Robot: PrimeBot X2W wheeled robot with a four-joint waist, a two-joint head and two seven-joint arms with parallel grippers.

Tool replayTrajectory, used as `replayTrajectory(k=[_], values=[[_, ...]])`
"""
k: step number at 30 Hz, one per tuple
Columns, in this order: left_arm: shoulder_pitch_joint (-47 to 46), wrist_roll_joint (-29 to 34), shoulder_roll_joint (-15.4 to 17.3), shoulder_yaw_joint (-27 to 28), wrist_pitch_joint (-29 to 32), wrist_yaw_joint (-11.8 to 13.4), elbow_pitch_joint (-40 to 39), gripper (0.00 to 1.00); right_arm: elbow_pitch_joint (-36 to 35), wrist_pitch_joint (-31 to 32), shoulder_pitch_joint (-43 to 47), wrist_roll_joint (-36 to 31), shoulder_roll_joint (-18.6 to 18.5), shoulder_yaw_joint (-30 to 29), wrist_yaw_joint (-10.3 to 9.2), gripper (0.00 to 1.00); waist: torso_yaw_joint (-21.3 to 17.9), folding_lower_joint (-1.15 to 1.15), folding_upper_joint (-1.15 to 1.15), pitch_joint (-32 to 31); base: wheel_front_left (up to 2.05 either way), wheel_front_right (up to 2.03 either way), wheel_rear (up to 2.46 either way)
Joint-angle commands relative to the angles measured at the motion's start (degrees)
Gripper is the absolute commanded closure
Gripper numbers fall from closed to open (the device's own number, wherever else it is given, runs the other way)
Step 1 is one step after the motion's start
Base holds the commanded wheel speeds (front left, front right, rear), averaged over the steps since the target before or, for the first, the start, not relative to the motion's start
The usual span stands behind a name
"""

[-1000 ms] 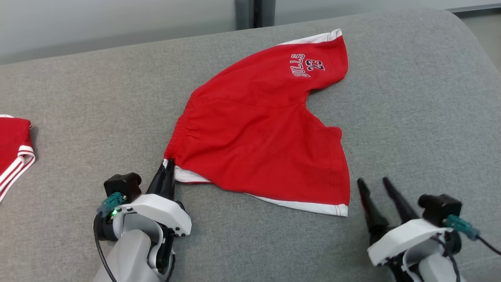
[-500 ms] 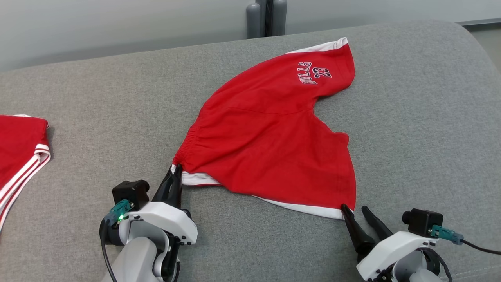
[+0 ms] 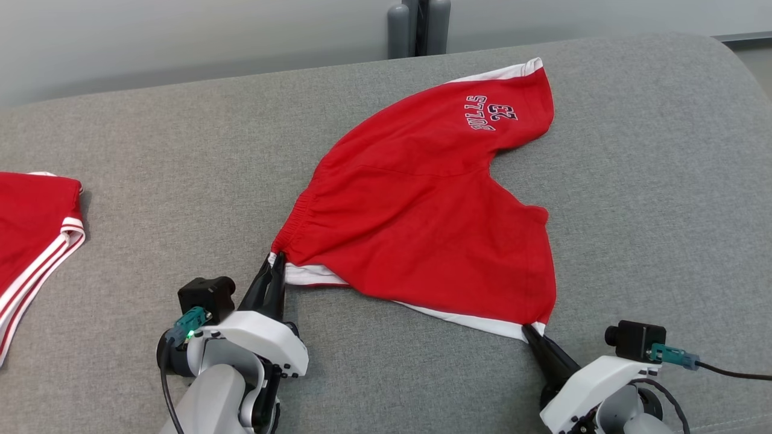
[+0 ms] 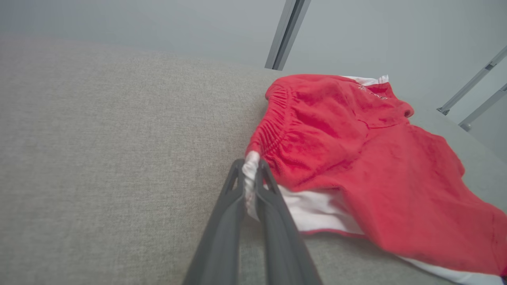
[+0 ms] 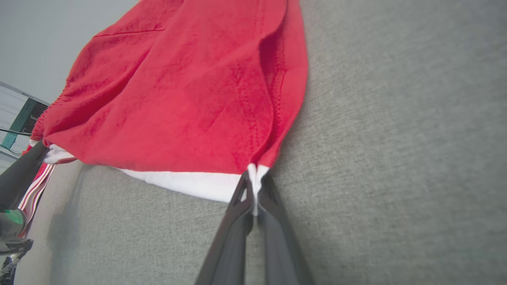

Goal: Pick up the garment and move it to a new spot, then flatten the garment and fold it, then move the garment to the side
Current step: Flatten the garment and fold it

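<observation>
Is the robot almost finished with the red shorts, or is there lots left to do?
Done: the red shorts lie opened out on the grey cushion. In hand: the left pincer and the right pincer are each shut on a near white-edged corner. Left: smoothing the rumpled cloth, folding it, and moving it aside. So, lots left.

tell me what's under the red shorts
The red shorts lie on the grey cushion. At the near edge a white band peeks out from beneath the red layer. Anything under the middle is covered by fabric.
</observation>
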Motion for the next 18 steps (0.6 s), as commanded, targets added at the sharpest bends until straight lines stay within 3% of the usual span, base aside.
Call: replayTrajectory(k=[1, 18], values=[[0.13, 0.57, 0.29, 0.21, -0.05, 0.12, -0.04, 1.0, 0.51, 0.15, 0.26, 0.11, -0.23, 0.41, -0.04, 1.0, -0.03, 0.0, 0.0, -0.02, 0.0, 0.0, 0.0], [-0.03, 4.76, 3.43, -3.58, 0.63, -2.45, 0.03, 1.0, -8.88, 1.28, -4.27, 7.5, -9.33, -3.86, -0.03, 1.0, 0.15, 0.0, 0.0, -3.9, 0.0, 0.0, 0.0]])
